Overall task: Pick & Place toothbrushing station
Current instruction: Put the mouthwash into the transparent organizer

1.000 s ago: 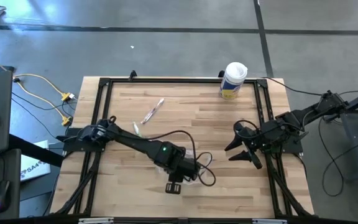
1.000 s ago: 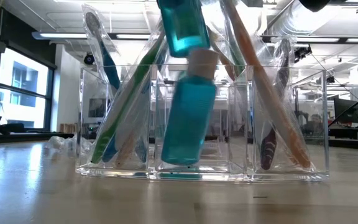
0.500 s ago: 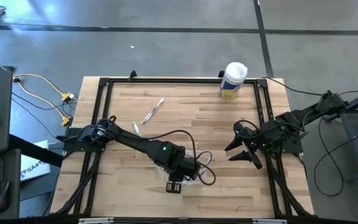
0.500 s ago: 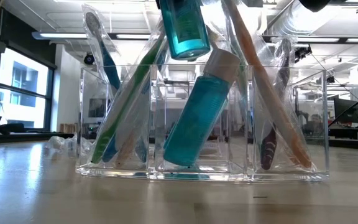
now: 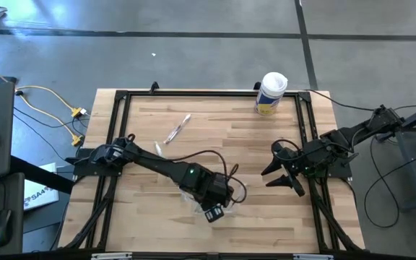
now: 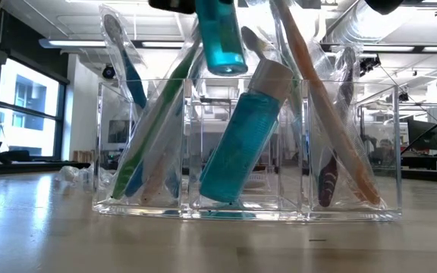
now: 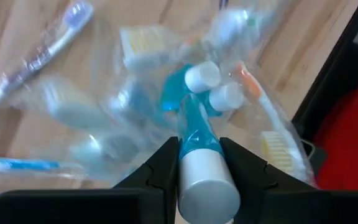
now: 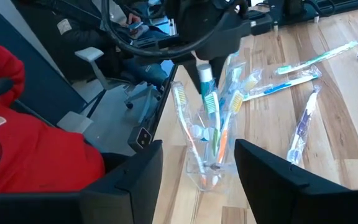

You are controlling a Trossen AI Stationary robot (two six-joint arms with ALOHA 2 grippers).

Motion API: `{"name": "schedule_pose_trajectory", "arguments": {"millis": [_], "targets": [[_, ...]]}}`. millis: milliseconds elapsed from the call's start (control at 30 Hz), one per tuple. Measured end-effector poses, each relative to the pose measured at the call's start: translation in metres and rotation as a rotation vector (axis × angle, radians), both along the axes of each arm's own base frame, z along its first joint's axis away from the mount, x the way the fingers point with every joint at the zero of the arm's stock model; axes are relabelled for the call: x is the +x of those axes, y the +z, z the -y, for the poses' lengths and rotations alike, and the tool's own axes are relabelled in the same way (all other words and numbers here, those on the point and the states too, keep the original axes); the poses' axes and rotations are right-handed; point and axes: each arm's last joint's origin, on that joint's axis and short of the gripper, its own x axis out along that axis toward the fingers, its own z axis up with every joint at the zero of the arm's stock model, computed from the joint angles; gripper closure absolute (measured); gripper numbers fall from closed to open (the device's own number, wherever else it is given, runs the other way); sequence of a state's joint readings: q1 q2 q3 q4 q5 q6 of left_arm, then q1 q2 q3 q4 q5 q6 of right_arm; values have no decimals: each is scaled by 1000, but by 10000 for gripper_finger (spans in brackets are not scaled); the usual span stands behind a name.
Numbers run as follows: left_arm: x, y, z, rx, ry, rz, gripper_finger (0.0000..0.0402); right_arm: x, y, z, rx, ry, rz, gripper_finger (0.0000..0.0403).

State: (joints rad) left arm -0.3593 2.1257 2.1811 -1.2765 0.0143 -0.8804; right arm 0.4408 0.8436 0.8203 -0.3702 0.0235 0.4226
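The left gripper (image 7: 197,163) hangs directly over the clear plastic holder (image 6: 246,149), its two dark fingers (image 7: 160,160) closed against the sides of a small teal tube (image 7: 199,140) with a white cap; the tube runs down from between the jaws toward the holder's middle compartment, and from the low view its teal body (image 6: 219,34) is above the holder's rim, not yet inside. Straight below the jaws, in that middle compartment, a second teal tube (image 6: 243,136) leans at a tilt with its pale cap up and its base on the holder's floor. The compartment to one side of it holds wrapped toothbrushes with green and blue handles (image 6: 152,130), standing on end and leaning; the compartment on the other side holds an orange-handled toothbrush (image 6: 330,114) that slants across it, plus another dark-bristled one. From the right wrist view the holder (image 8: 207,163) stands at the table's near edge with brushes fanning out of it. Beyond the left jaws, well apart from the holder, loose wrapped toothbrushes (image 8: 298,81) lie flat on the wooden table (image 5: 230,123), one of them (image 5: 178,129) alone toward the far-left part. The right gripper (image 5: 282,167) waits well off to the side near the table's right rail, its jaws partly open and holding nothing. Farthest from both grippers, a white canister (image 5: 271,93) with a yellow label stands at the table's far edge.
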Motion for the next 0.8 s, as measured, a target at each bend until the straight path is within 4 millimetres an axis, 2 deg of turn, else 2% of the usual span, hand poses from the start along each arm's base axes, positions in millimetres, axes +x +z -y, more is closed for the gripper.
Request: {"name": "schedule_pose_trajectory", "arguments": {"millis": [200,600,800], "targets": [[-1,1,10,-49,113,7,309,0,0,0,-9,4,2,210],[-1,1,12,-98,370,12,310,-1,-1,-1,-65,64,20,210],[8,-16,15,-130,450,-39,310,-1,-2,-1,-103,103,29,210]]}}
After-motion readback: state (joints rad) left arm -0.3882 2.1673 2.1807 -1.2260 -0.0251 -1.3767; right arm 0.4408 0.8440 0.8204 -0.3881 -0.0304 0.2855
